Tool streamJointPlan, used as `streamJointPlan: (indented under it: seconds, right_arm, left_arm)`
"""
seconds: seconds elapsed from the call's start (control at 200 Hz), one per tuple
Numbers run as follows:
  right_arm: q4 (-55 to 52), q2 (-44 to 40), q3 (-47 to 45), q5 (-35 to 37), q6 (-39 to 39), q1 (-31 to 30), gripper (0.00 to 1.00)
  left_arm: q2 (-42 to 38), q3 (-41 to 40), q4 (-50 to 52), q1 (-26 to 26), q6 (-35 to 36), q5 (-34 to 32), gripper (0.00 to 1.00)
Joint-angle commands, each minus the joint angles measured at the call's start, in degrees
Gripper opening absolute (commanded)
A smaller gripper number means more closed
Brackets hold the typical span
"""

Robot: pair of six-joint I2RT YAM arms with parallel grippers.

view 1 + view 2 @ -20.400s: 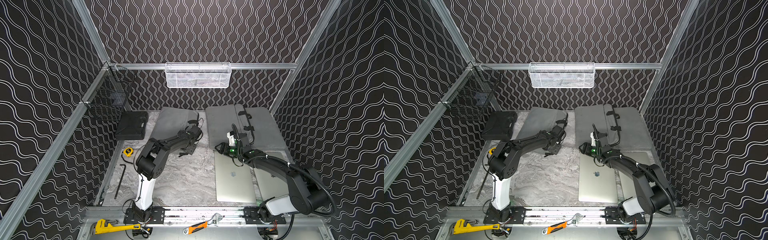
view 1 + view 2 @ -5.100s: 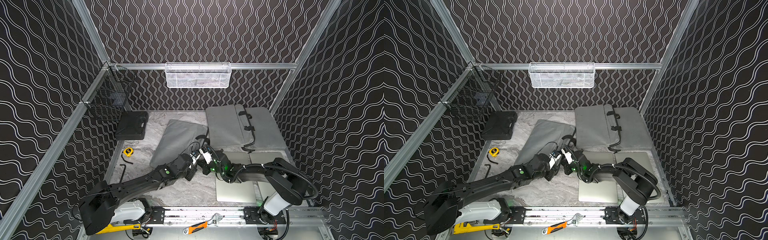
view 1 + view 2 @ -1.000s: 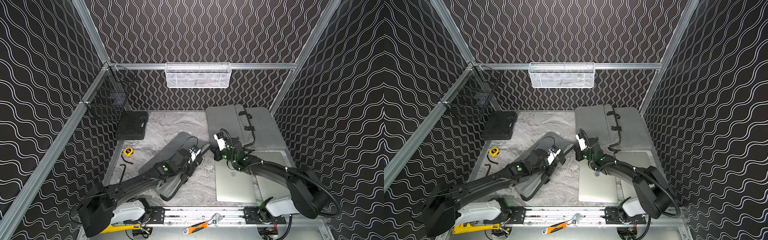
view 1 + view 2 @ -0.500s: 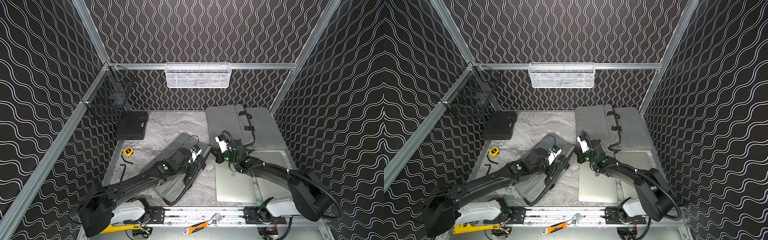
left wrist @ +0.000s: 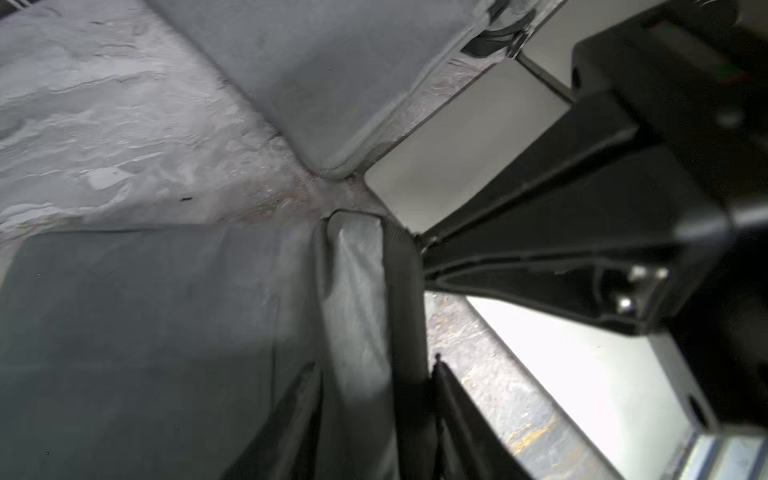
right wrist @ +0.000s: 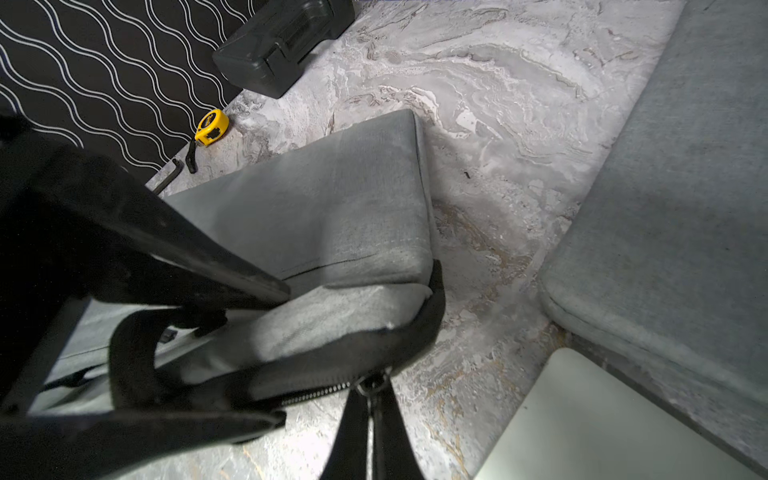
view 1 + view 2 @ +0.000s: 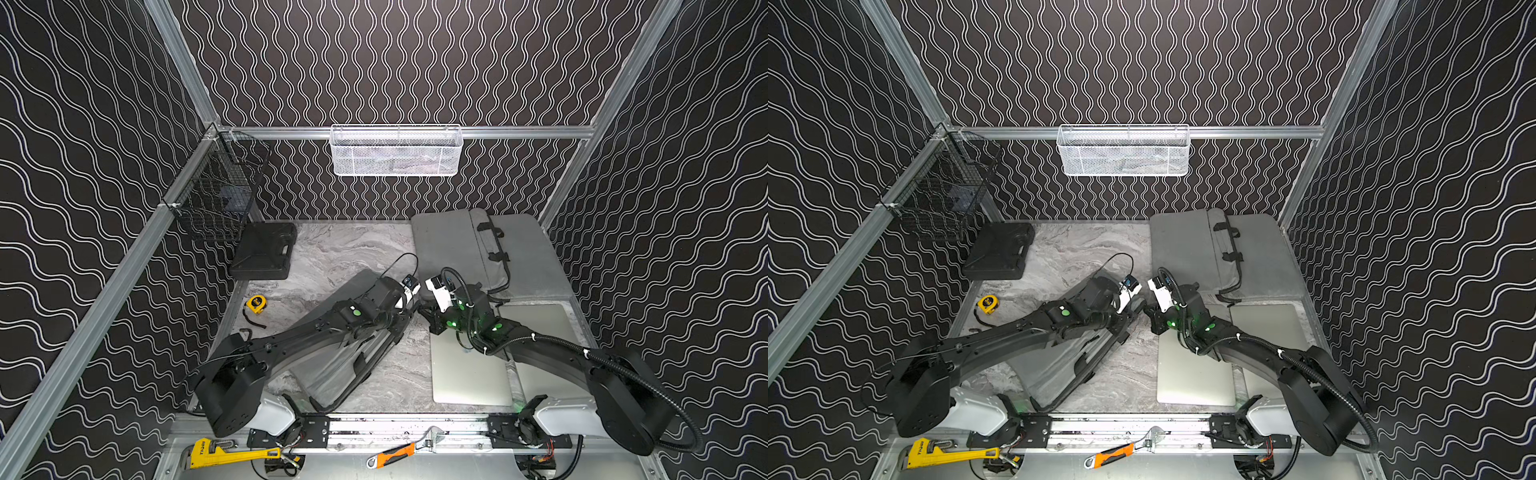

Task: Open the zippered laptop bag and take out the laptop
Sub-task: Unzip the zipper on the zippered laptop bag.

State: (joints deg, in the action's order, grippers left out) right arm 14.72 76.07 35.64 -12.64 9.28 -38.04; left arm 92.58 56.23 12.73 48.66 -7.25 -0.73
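The marble-pattern table [image 7: 353, 249] carries all work items. The target laptop bag [image 7: 332, 370], grey fabric with black trim, lies diagonally across the near-left half of the table, with one corner pointing toward the table centre. This angle is judged to bring the zippered edge within reach of both arms at once.

More grey bag panels [image 7: 449, 245] lie flat in the far-right corner. Whether they form one opened bag or two bags side by side cannot be determined.

Two silver laptops lie uncovered along the near-right part of the table. One [image 7: 469, 374] is partly under the right arm; the other [image 7: 540, 320] is beside it, nearer the right edge. No laptop shows at the target bag. The visible zipper teeth appear meshed, so its laptop is judged to be inside.

The left gripper [image 6: 284, 353] sits at the bag's central corner with its jaws apart. One finger is above the grey top panel and one is below the zippered band, with the carrying handle [image 6: 133, 353] between them. The purpose is judged to be anchoring the bag so that it does not slide when the zipper is drawn. Whether the jaws clamp the edge or only bracket it cannot be determined.

The right gripper [image 6: 372, 401] is closed on the zipper pull [image 6: 372, 384], fingers pinched together on the tab. The slider sits at the bag corner, so the task is judged to be at the opening stage.
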Motion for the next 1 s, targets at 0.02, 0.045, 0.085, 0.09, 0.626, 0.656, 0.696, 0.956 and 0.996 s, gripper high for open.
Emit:
streamJointPlan:
  seconds: [0.02,0.045,0.085,0.09,0.626,0.656,0.696,0.956,0.996]
  right_arm:
    - [1.4,-0.6,0.6,0.0,-1.6,0.0,0.0]
    - [1.1,-0.5,0.7,0.1,-1.7,0.0,0.0]
    - [0.6,-0.4,1.0,0.2,-1.7,-0.1,0.0]
    - [0.6,-0.3,1.0,0.2,-1.7,-0.1,0.0]
    - [-10.9,2.6,7.2,12.6,1.5,1.2,0.0]
    - [-11.6,3.0,7.3,13.8,2.4,1.5,0.0]
    - [-12.1,3.2,7.5,13.7,2.9,2.0,0.0]
    - [-15.0,4.2,9.1,14.0,4.2,4.6,0.0]
    - [-15.5,4.4,9.6,13.7,4.0,4.8,0.0]
  left_arm:
    - [1.4,1.1,-2.7,-0.1,1.1,1.6,0.29]
    - [1.6,1.3,-2.7,-0.1,1.2,1.6,0.25]
    - [1.9,1.6,-2.5,-0.2,1.3,1.8,0.19]
    - [2.0,1.6,-2.5,-0.2,1.3,1.8,0.18]
    - [0.0,-2.5,-3.0,-0.1,4.5,2.2,0.0]
    - [-0.3,-3.1,-3.4,-0.1,4.7,2.1,0.0]
    - [-0.5,-3.6,-3.6,-0.1,4.9,2.2,0.0]
    - [-2.7,-6.5,-5.7,-0.1,6.2,4.8,0.0]
    - [-3.1,-6.8,-6.0,-0.1,6.6,5.5,0.0]
